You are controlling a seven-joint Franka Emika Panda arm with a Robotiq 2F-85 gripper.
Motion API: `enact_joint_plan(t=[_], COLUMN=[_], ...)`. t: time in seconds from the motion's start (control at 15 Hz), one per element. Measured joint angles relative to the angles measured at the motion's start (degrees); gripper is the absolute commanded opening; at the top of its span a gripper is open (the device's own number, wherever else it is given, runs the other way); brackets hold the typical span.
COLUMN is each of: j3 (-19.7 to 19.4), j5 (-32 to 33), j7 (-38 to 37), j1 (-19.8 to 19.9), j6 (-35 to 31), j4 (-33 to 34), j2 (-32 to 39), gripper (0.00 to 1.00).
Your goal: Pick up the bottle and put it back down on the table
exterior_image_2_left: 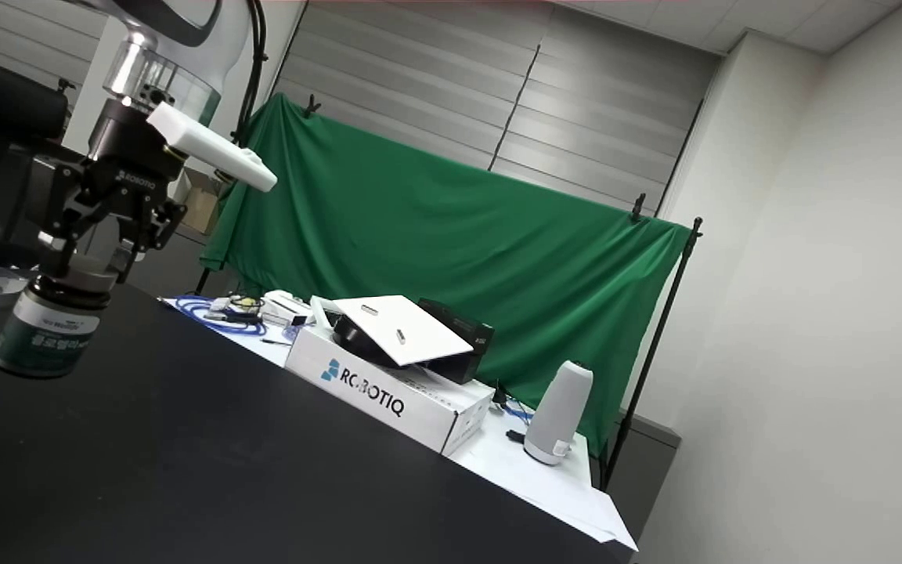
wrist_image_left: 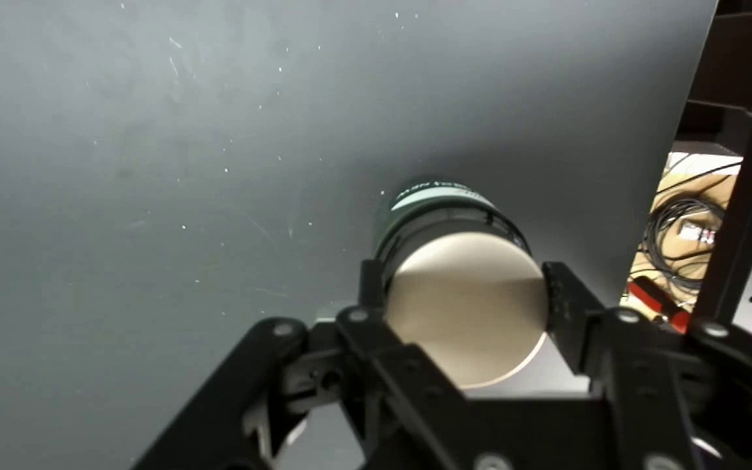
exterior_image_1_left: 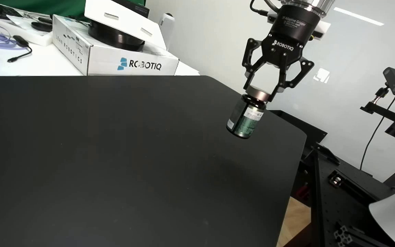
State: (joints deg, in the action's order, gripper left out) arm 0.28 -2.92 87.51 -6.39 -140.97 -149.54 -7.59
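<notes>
In an exterior view, the gripper (exterior_image_1_left: 259, 93) is found clamped on the pale cap (exterior_image_1_left: 258, 94) of the bottle (exterior_image_1_left: 246, 116), which is held cap uppermost above the table (exterior_image_1_left: 132, 154), near one edge. In an exterior view, the bottle's green label (exterior_image_2_left: 45, 345) is plainly presented, and a white box (exterior_image_2_left: 388, 393) with printed lettering is noted beyond the table. In the wrist view, the cap is contacted on opposite sides by the fingers (wrist_image_left: 572, 300); the bottle's body is partly hidden by it.
</notes>
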Motion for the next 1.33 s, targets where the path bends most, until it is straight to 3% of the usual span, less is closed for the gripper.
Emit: enact_joint_plan(t=[0.13, 0.53, 0.6, 1.33], j3=[-0.04, -0.05, -0.05, 0.03], j5=[-0.68, -0.68, -0.68, -0.36], j7=[3.73, 4.85, 4.87, 4.91], j1=[-0.1, -0.2, -0.2, 0.21], j6=[0.42, 0.46, 0.46, -3.83], j4=[0.01, 0.02, 0.02, -1.27], j2=[0.07, 0.21, 0.21, 4.77], gripper=[0.61, 0.61, 0.36, 0.36])
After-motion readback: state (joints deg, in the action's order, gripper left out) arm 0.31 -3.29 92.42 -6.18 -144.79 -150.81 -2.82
